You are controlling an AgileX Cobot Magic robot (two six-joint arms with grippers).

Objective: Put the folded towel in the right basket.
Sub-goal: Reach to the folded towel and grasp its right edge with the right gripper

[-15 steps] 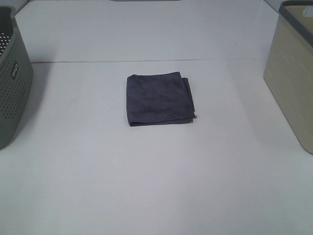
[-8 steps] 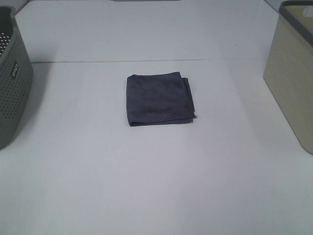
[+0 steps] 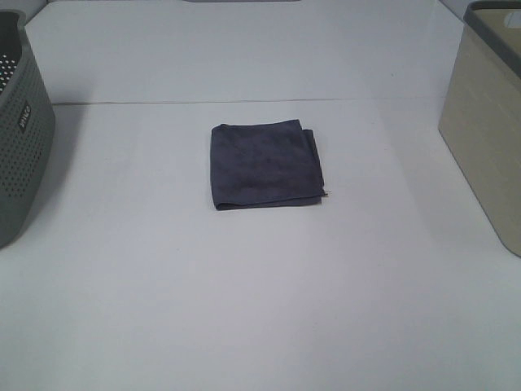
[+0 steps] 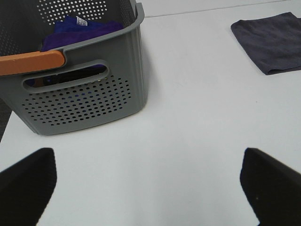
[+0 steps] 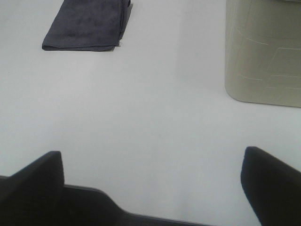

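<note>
A dark grey folded towel (image 3: 265, 164) lies flat in the middle of the white table; it also shows in the left wrist view (image 4: 272, 41) and the right wrist view (image 5: 87, 23). The beige right basket (image 3: 487, 122) stands at the table's right edge and shows in the right wrist view (image 5: 263, 49). Neither gripper shows in the exterior high view. My left gripper (image 4: 146, 188) is open and empty, well away from the towel. My right gripper (image 5: 153, 186) is open and empty, with the towel and the basket both ahead of it.
A grey perforated basket (image 3: 18, 130) stands at the table's left edge; in the left wrist view (image 4: 80, 94) it has an orange handle (image 4: 30, 62) and holds purple cloth (image 4: 80, 28). A seam line (image 3: 244, 102) crosses the table behind the towel.
</note>
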